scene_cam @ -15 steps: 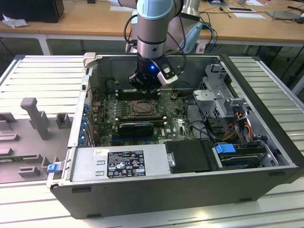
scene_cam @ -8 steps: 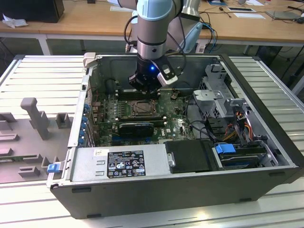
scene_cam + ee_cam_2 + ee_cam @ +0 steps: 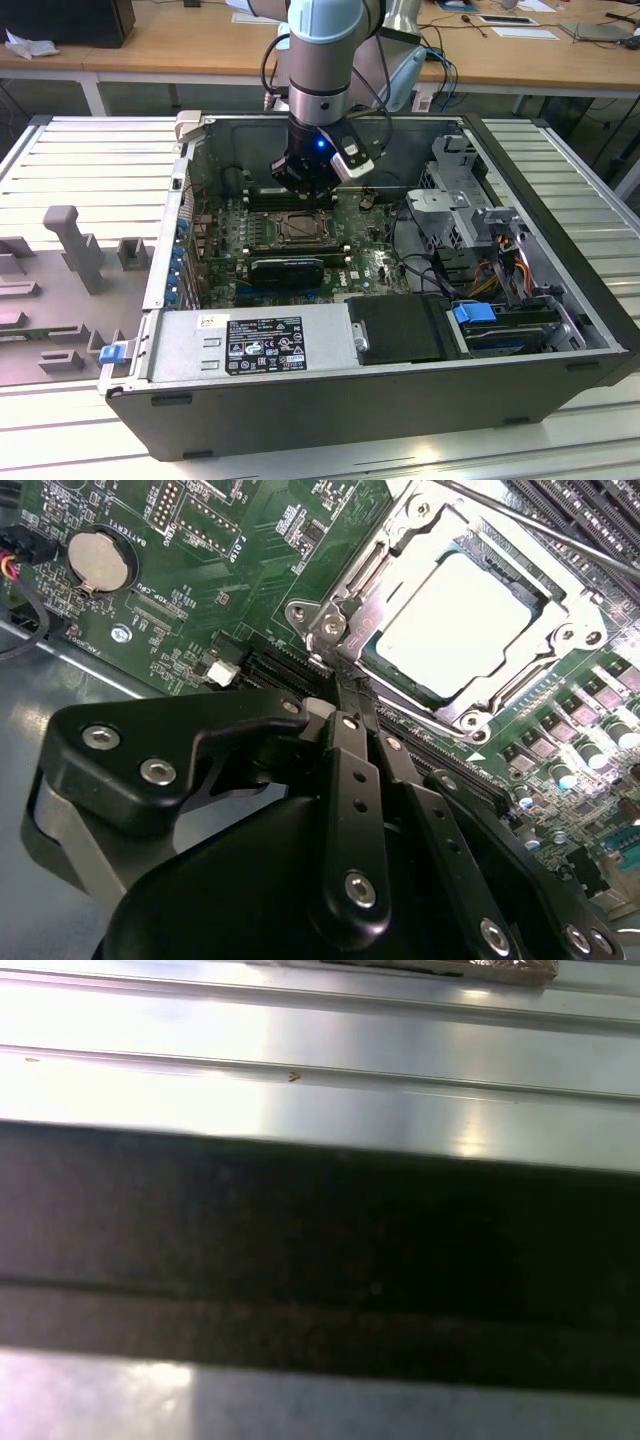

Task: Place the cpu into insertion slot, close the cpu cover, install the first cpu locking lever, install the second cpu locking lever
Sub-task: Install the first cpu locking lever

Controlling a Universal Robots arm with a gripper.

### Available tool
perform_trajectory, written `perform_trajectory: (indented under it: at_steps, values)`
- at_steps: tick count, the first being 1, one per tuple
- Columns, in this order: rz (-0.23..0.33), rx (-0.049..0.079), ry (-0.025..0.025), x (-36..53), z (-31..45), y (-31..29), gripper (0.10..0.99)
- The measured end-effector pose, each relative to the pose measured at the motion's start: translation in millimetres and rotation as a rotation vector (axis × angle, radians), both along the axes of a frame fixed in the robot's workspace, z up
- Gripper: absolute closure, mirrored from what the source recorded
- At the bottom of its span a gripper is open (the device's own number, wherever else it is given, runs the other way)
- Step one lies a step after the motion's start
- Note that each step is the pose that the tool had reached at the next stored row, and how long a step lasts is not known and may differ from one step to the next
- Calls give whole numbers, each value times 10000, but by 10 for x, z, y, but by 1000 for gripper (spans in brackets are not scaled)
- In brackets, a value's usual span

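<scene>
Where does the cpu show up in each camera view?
Exterior view: cpu sits mid-motherboard, just below the gripper.
Second wrist view: pale square cpu under the cpu cover, beyond the fingertips.
First wrist view: not in it.
Shared landmark: the cpu cover.

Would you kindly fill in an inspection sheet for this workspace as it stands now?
Surface: ribbed metal table carrying an open computer case.
Job's things: cpu sits in the insertion slot; cpu cover lies closed around it.
Clutter: grey fixture blocks on the exterior view's left.
Grippers: tool with fingers together, tips by the cover's corner, holding nothing.
Cables: coloured wire bundle inside the case; black cables along the arm.
Surroundings: wooden desks behind.
</scene>
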State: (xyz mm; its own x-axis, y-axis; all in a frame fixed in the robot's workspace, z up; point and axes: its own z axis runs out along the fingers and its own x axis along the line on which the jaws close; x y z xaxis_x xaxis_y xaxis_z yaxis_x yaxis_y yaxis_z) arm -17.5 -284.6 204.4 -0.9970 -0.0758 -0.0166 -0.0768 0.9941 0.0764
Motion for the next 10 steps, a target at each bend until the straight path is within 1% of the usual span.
perform_trajectory:
  at_steps: [7, 10]
  values:
    - [0, -39, 4, -1, -2, -7, 980]
    - [0, -34, 2, 0, -28, -9, 980]
